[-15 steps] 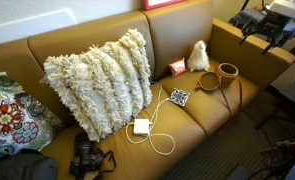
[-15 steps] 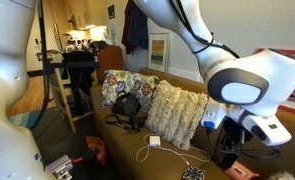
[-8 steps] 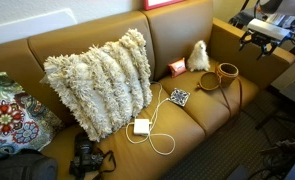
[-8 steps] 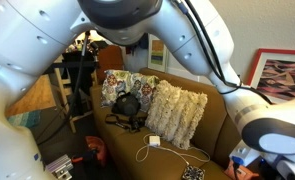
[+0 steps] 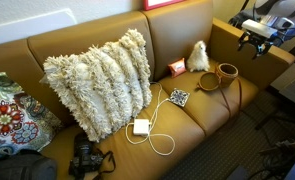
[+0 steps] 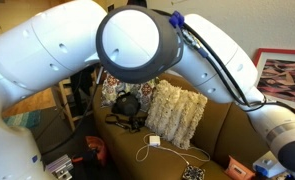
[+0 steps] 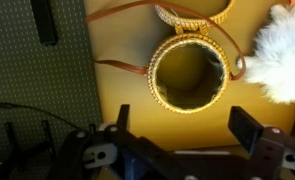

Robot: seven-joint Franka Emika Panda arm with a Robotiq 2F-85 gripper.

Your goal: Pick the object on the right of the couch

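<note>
The small round tan woven basket (image 5: 227, 71) with a dark inside sits on the right end of the mustard-brown couch (image 5: 183, 28). In the wrist view the basket (image 7: 189, 75) lies in the middle, mouth up, with its thin brown strap (image 7: 122, 68) trailing left. My gripper (image 5: 257, 42) hovers over the couch's right arm, up and to the right of the basket. In the wrist view the gripper (image 7: 185, 126) is open and empty, and the basket is just beyond its fingertips. In an exterior view the basket is out of frame.
A cream fluffy toy (image 5: 198, 55) and a small orange-red item (image 5: 176, 68) sit behind the basket. A second woven ring (image 5: 209, 82) lies beside it. A shaggy cream pillow (image 5: 99, 80), a white charger with cable (image 5: 142, 126) and a camera (image 5: 85, 157) lie further left.
My gripper has shifted a little left and down toward the couch's right arm. In the other exterior view the arm has swung across and now fills the picture.
</note>
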